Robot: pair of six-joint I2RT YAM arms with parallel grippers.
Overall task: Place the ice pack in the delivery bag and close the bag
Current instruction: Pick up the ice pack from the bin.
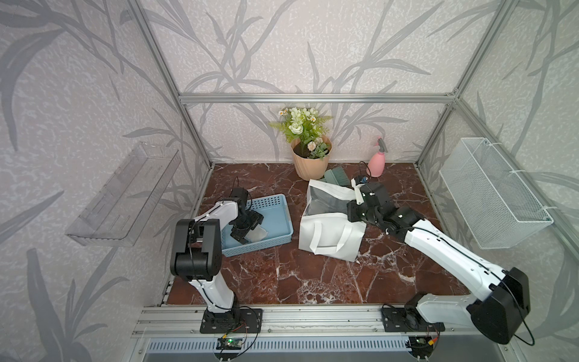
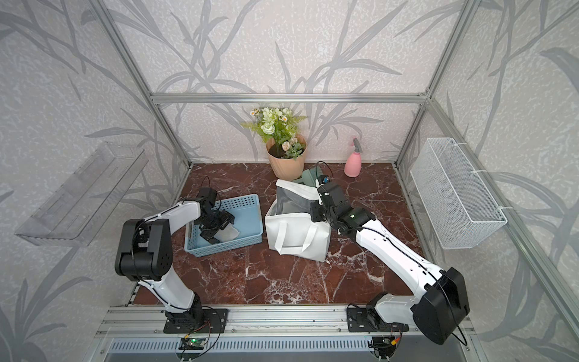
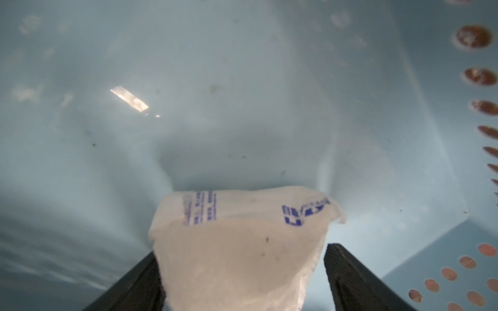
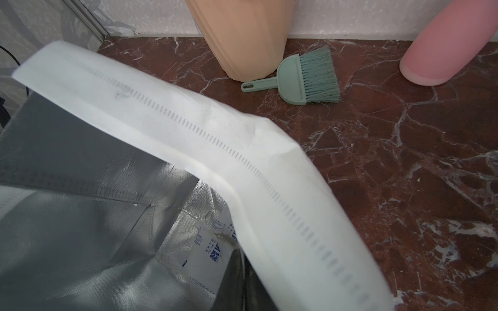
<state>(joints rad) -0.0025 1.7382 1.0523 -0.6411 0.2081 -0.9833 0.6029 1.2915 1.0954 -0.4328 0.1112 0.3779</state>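
**Ice pack still in the basket, jaws astride it**

At the left, the blue basket (image 1: 266,243) sits on the surface, and the ice pack (image 1: 258,234) lies on its floor near the front wall. The left jaws are spread and reach down into the basket. In the left wrist view the ice pack (image 3: 237,250) sits between them, one jaw against its edge and the other just clear.

The pack looks soft, light and a little slick, and it will likely sag, so a pinch across its middle seems safest.

Further right, apart from the basket, the delivery bag (image 1: 329,232) stands with its foil mouth open. The right jaws are pressed together at the rim nearest that arm, apparently pinching it, though their tips are hidden. Another printed pouch (image 4: 207,253) lies inside.
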